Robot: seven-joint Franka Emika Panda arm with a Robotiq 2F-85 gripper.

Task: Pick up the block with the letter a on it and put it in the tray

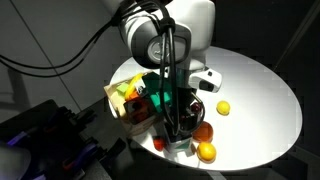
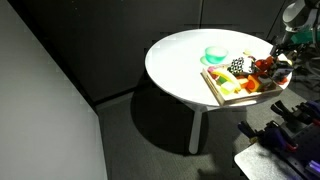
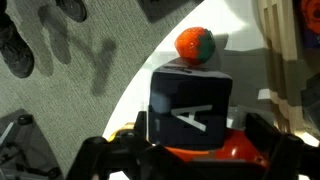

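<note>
Pincer (image 3: 190, 160) is open wide, with a jaw on either side of the block (image 3: 190, 105), not gripping it. The block sits on the white counter (image 3: 245, 60) near its edge, with the tray (image 3: 295, 40) just beside it.

Risks: an off-centre closure could twist the block or push it towards the edge. The orange fruit (image 3: 197, 45) close behind could be knocked and roll.

Writing: a white "A" on the block; nothing else legible.

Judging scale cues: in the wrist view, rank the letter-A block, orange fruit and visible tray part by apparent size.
1. block with the letter a, nearest the camera
2. tray, only its edge showing
3. orange fruit, farther off, true size unsure
</note>
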